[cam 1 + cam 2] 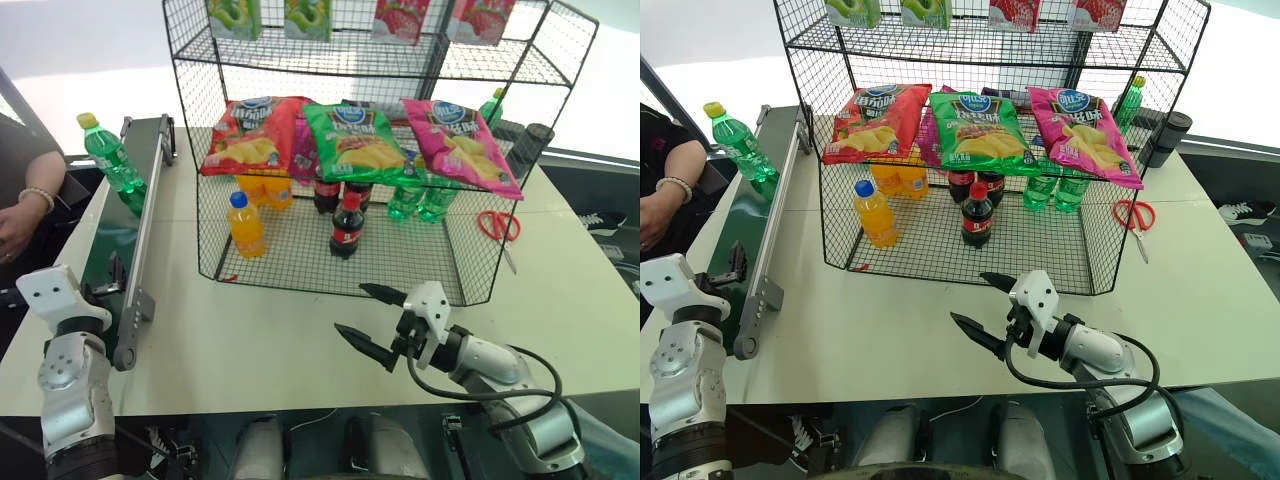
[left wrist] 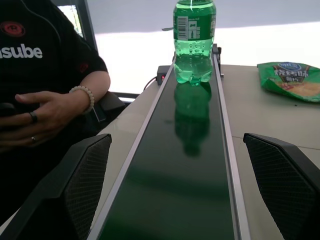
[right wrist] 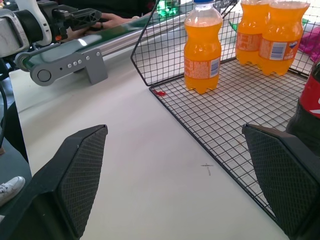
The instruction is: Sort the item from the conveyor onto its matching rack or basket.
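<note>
The item, a clear-green bottle (image 1: 112,155) with a yellow cap, stands upright at the far end of the conveyor (image 1: 128,235), a dark-green belt between grey rails along the table's left side. My left gripper (image 2: 177,139) is open at the belt's near end and looks along it toward the bottle (image 2: 194,40), well short of it. The black wire rack (image 1: 455,262) stands mid-table. My right gripper (image 1: 350,308) is open and empty over the table, just in front of the rack's bottom tier.
The rack holds orange bottles (image 3: 202,47), cola bottles (image 1: 346,226), green bottles (image 1: 420,198) and chip bags (image 1: 355,140). Red scissors (image 1: 497,225) lie right of it. A person's hand (image 1: 20,215) rests left of the conveyor.
</note>
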Robot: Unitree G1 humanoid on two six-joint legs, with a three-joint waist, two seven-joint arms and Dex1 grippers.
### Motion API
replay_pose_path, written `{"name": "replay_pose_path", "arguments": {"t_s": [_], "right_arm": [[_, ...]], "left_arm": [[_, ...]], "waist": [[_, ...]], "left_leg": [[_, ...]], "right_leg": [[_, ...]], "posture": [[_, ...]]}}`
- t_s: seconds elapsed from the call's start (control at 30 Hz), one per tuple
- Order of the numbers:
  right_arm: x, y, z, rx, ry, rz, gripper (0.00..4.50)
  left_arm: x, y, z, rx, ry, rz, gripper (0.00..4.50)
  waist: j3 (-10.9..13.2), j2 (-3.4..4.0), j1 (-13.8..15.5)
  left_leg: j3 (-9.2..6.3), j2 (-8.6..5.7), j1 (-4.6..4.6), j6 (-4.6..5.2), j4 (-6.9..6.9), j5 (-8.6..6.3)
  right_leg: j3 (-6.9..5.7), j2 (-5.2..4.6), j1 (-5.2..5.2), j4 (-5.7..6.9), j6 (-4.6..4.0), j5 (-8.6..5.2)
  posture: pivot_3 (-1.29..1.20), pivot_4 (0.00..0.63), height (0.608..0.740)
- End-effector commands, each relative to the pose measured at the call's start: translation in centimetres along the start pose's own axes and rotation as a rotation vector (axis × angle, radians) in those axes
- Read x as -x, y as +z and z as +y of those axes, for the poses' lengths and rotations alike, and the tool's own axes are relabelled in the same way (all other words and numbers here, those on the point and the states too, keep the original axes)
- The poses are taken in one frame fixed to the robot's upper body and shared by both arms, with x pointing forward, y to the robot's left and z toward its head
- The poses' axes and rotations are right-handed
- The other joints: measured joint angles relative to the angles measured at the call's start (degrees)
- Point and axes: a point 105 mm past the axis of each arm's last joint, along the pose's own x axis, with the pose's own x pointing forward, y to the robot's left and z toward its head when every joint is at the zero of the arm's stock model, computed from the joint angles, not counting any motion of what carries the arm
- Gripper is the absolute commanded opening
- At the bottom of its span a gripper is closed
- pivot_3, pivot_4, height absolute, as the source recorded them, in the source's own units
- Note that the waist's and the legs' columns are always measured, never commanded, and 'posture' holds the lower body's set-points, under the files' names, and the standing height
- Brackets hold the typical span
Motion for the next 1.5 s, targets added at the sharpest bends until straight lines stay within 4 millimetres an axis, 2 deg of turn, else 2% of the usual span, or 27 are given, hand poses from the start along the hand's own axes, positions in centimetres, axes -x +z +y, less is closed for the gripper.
{"name": "replay_pose_path", "arguments": {"t_s": [0.03, 0.5, 0.97, 1.5], "right_arm": [[-0.1, 0.7, 0.3, 0.018, 0.008, -0.037, 4.49], [-0.4, 1.0, 0.0, 0.021, 0.002, -0.046, 4.49], [-0.3, 1.2, 0.1, 0.032, 0.012, -0.045, 4.49], [-0.5, 2.0, 0.3, 0.036, 0.02, -0.048, 4.49]], "left_arm": [[-0.3, 1.1, 0.0, 0.003, 0.005, -0.051, 4.5], [-0.5, 0.9, -1.4, 0.041, -0.054, -0.035, 4.5], [-0.7, 1.2, -0.1, 0.017, -0.007, -0.048, 4.5], [-0.7, 1.4, 0.3, 0.008, -0.001, -0.055, 4.5]], "waist": [[0.0, 0.0, 0.0], [0.0, 0.0, -0.01], [0.0, 0.01, -0.02], [0.01, 0.01, 0.0]], "left_leg": [[0.0, 0.0, 0.0, 0.0, 0.0, 0.0], [0.0, 0.02, 0.0, 0.0, 0.0, 0.0], [0.0, 0.02, -0.01, 0.0, 0.0, 0.0], [0.0, 0.03, -0.02, 0.0, 0.0, 0.0]], "right_leg": [[0.0, 0.0, 0.0, 0.0, 0.0, 0.0], [-0.02, 0.01, 0.0, 0.0, 0.0, 0.0], [-0.02, 0.01, -0.01, 0.0, 0.0, 0.0], [-0.02, -0.04, -0.02, -0.01, 0.0, 0.0]], "posture": [[0.0, 0.15, 0.735], [0.0, 0.15, 0.735], [0.0, 0.15, 0.735], [0.0, 0.15, 0.735]]}}
